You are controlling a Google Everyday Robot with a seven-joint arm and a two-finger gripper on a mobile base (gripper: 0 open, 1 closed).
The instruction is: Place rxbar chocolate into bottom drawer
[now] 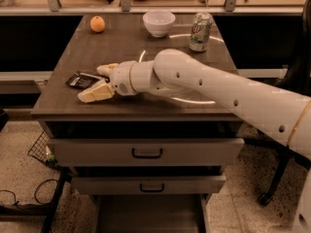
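Cream-coloured two-finger gripper [91, 83], low over the dark wooden tabletop [146, 50], fingers spread astride the dark shiny-wrapped rxbar chocolate [77, 80], apparently to pinch it for the pulled-out grey bottom drawer [146, 217].

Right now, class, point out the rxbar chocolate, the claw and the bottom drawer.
rxbar chocolate [77, 79]: camera view, left part of the dark wrapper.
claw [91, 83]: camera view, midway between its fingertips, at the bar's right end.
bottom drawer [146, 216]: camera view, bare grey floor.

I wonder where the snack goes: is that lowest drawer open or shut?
Open: the bottom drawer is pulled out, its grey floor showing. The gripper is up on the tabletop at the rxbar chocolate.
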